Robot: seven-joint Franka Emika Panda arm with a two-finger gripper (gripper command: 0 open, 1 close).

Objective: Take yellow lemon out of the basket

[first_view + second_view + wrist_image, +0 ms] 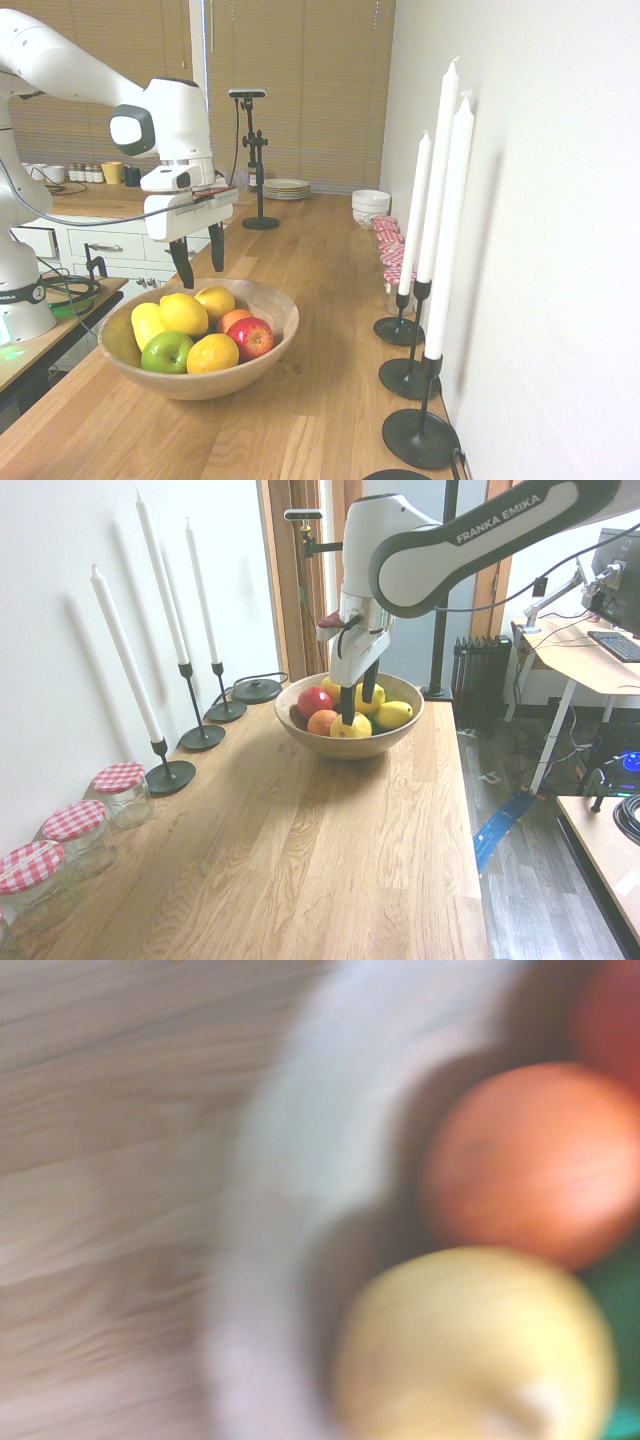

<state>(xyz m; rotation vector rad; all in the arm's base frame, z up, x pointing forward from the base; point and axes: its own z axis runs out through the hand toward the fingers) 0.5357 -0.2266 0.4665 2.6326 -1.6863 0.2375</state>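
One gripper [199,261], fingers apart, nothing held; I keep it poised above basket [270,300] near back rim, ready to descend. Yellow lemon [184,313] sits in basket atop fruit pile, free on top for clean pinch.

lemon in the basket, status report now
Gripper open, empty, above the basket. Lemon in the fruit pile, untouched. Green apple and other fruit crowd it.

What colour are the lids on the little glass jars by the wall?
The jar lids are red and white checked, clearest in the second exterior view.
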